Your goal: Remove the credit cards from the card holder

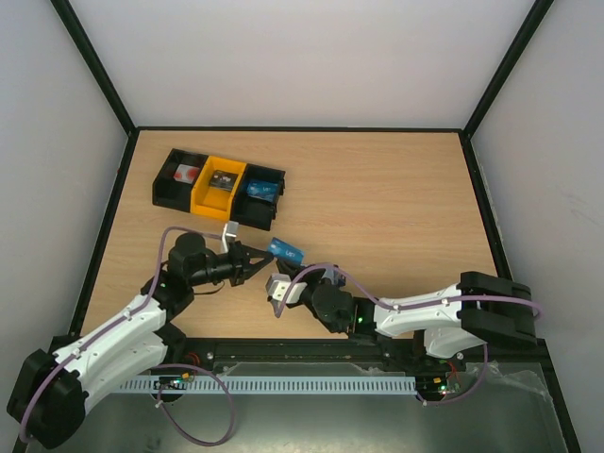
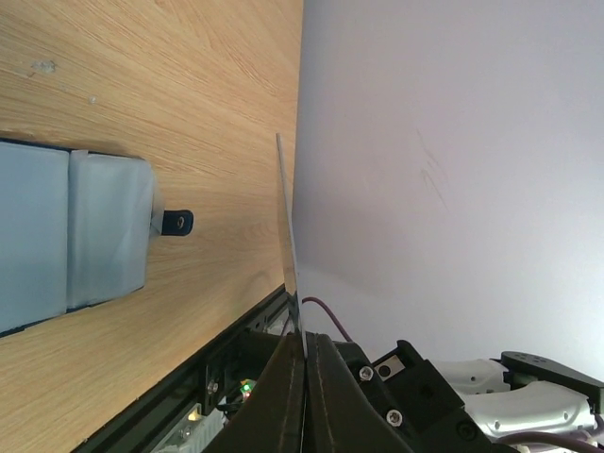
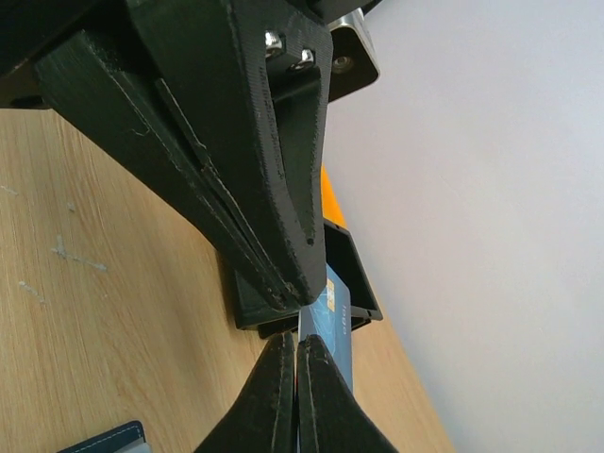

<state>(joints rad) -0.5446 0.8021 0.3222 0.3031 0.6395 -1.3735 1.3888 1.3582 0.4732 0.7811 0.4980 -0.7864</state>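
A bright blue credit card (image 1: 285,251) hangs above the table between both grippers. My left gripper (image 1: 267,256) is shut on one edge of it; in the left wrist view the card (image 2: 288,226) shows edge-on, rising from the closed gripper (image 2: 304,344). My right gripper (image 1: 291,266) is shut on the adjoining edge, and in the right wrist view the card (image 3: 335,326) sticks out past that gripper (image 3: 296,344), with the left gripper's fingers (image 3: 236,170) meeting it from above. The card holder (image 2: 85,236) lies flat on the wood with its grey-blue pockets up; one corner of the holder (image 3: 109,442) shows below the right gripper.
A row of bins stands at the back left: a black bin (image 1: 179,179) with a red-and-white item, a yellow bin (image 1: 219,186), and a black bin (image 1: 261,193) with something blue. Black frame rails (image 1: 302,351) edge the table, with white walls behind.
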